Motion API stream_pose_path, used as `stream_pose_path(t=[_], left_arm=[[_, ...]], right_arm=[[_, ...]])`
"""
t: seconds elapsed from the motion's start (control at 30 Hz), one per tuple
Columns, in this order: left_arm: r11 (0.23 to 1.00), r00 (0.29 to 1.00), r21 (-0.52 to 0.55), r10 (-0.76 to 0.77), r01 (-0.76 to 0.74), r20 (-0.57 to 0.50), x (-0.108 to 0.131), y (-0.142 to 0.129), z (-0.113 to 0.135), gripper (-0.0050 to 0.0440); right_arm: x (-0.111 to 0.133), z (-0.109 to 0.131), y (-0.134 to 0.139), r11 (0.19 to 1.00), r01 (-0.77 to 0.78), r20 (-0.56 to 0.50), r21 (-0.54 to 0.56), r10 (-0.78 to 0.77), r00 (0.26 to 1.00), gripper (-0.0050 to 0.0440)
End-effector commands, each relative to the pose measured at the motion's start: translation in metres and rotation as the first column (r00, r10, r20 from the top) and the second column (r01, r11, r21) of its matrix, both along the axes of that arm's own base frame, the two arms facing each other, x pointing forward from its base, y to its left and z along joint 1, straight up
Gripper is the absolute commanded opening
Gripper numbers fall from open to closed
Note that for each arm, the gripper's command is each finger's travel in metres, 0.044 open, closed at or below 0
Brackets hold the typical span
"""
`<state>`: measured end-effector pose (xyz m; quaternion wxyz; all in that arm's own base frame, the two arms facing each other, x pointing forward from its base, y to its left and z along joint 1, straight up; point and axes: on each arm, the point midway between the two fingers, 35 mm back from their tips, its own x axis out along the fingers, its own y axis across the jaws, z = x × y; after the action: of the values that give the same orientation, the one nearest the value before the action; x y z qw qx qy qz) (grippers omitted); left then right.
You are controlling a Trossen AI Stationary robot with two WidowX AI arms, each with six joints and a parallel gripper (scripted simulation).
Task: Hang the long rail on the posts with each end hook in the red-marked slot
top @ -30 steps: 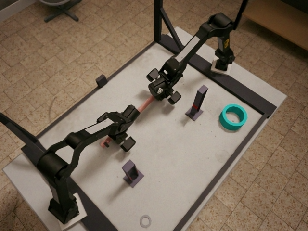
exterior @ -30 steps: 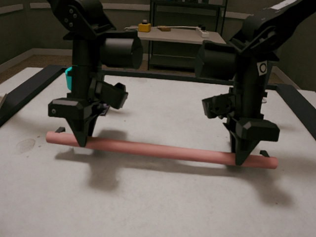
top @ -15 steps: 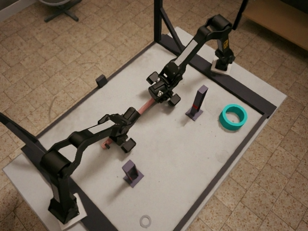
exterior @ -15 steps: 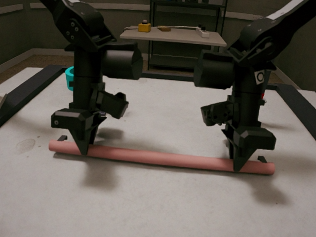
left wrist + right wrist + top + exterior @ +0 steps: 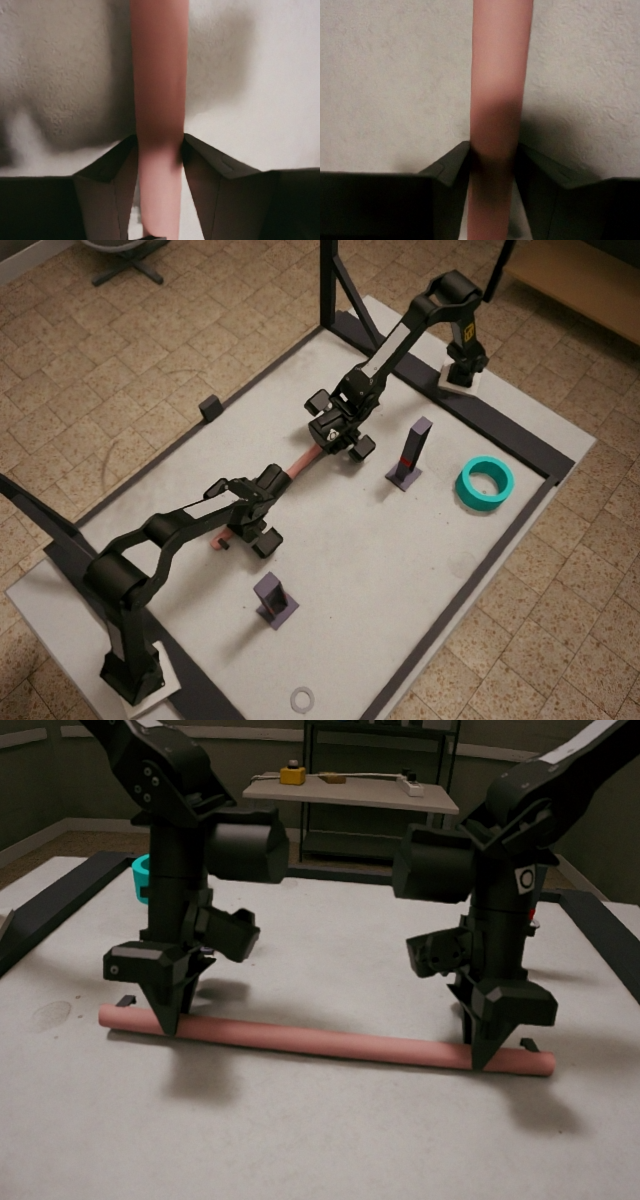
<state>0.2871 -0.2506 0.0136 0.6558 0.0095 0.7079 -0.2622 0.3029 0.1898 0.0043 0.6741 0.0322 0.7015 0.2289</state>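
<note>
As both jaws grip, the rail (image 5: 303, 461) (image 5: 310, 1041) (image 5: 160, 75) (image 5: 499, 65) lies lengthwise.

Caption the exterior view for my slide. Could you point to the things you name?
Two black grippers (image 5: 178, 1024) (image 5: 475, 1058) clamp a pink rail (image 5: 320, 1041) near its hooked ends, low over the tabletop (image 5: 310, 1133).
</note>
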Motion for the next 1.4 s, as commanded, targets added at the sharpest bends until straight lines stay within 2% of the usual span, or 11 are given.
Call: stream_pose_path(t=[0.0,0.47,0.5,0.6,0.9,1.03,1.1,1.17,1.2,1.33,1.37], left_arm=[[1.000,1.000,-0.025,-0.006,0.007,0.026,0.004,-0.004,0.010,-0.0050],[1.000,1.000,-0.025,-0.006,0.007,0.026,0.006,-0.004,0.001,-0.0050],[1.000,1.000,-0.025,-0.006,0.007,0.026,0.006,-0.004,0.001,-0.0050],[1.000,1.000,-0.025,-0.006,0.007,0.026,0.006,-0.004,0.001,-0.0050],[1.000,1.000,-0.025,-0.006,0.007,0.026,0.006,-0.004,0.001,-0.0050],[1.000,1.000,-0.025,-0.006,0.007,0.026,0.006,-0.004,0.001,-0.0050],[1.000,1.000,-0.025,-0.006,0.007,0.026,0.006,-0.004,0.001,-0.0050],[1.000,1.000,-0.025,-0.006,0.007,0.026,0.006,-0.004,0.001,-0.0050],[1.000,1.000,-0.025,-0.006,0.007,0.026,0.006,-0.004,0.001,-0.0050],[1.000,1.000,-0.025,-0.006,0.007,0.026,0.006,-0.004,0.001,-0.0050],[1.000,1.000,-0.025,-0.006,0.007,0.026,0.006,-0.004,0.001,-0.0050]], right_arm=[[0.001,0.002,0.001,1.000,-0.003,0.011,0.008,0.003,1.000,-0.0050],[0.000,-0.002,0.000,1.000,-0.003,0.011,0.008,0.003,1.000,-0.0050],[0.000,-0.002,0.000,1.000,-0.003,0.011,0.008,0.003,1.000,0.0024],[0.000,-0.002,0.000,1.000,-0.003,0.011,0.008,0.003,1.000,0.0048],[0.001,-0.002,0.000,1.000,-0.003,0.011,0.008,0.003,1.000,0.0264],[0.002,-0.002,0.001,1.000,-0.003,0.011,0.008,0.003,1.000,0.0269],[0.005,0.003,-0.002,1.000,-0.004,0.018,0.006,0.004,1.000,0.0317],[0.005,0.003,-0.002,1.000,-0.004,0.018,0.006,0.004,1.000,0.0317],[0.003,0.005,-0.004,1.000,-0.004,0.012,0.003,0.004,1.000,0.0341],[0.009,0.041,-0.013,1.000,-0.004,0.034,0.015,0.004,0.999,0.0437],[0.010,0.048,-0.015,1.000,-0.004,0.034,0.016,0.004,0.999,0.0440]])
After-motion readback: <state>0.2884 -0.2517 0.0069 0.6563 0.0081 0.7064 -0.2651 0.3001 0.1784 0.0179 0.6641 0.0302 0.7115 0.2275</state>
